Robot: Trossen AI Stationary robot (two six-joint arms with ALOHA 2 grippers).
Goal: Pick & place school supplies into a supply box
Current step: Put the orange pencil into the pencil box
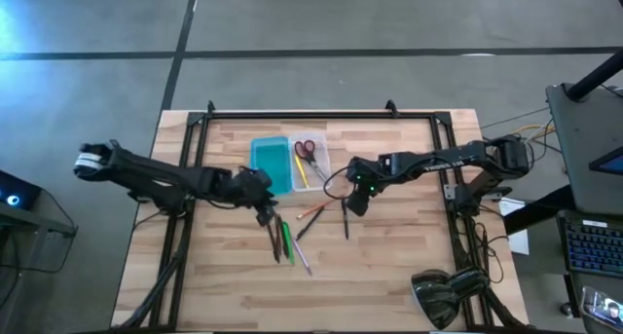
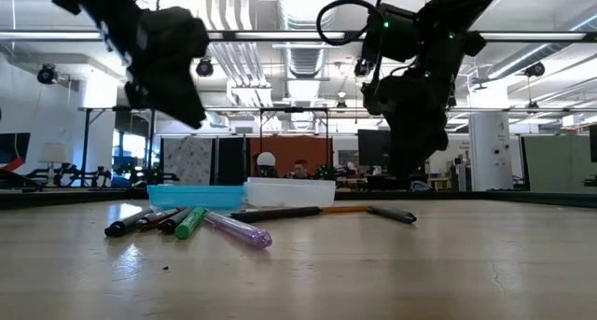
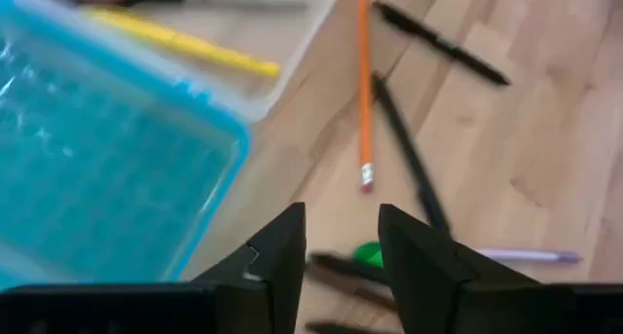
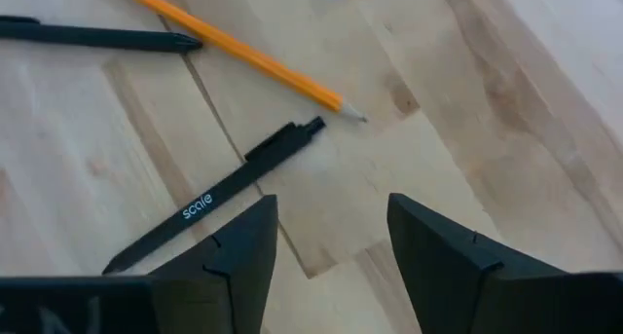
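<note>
In the high view the right tool [image 1: 354, 204] hangs at centre frame, just right of the box [image 1: 285, 165]. Its fingers are spread and empty. A black pen [image 4: 219, 200] lies on the table [image 1: 409, 276] close beside it; in the right wrist view the pen's long axis runs diagonally across the left finger [image 4: 229, 261], not between the pair. The left tool [image 1: 266, 213], also spread and empty, hovers over the pen cluster [image 1: 287, 244]. For this pen the right arm seems nearer.
</note>
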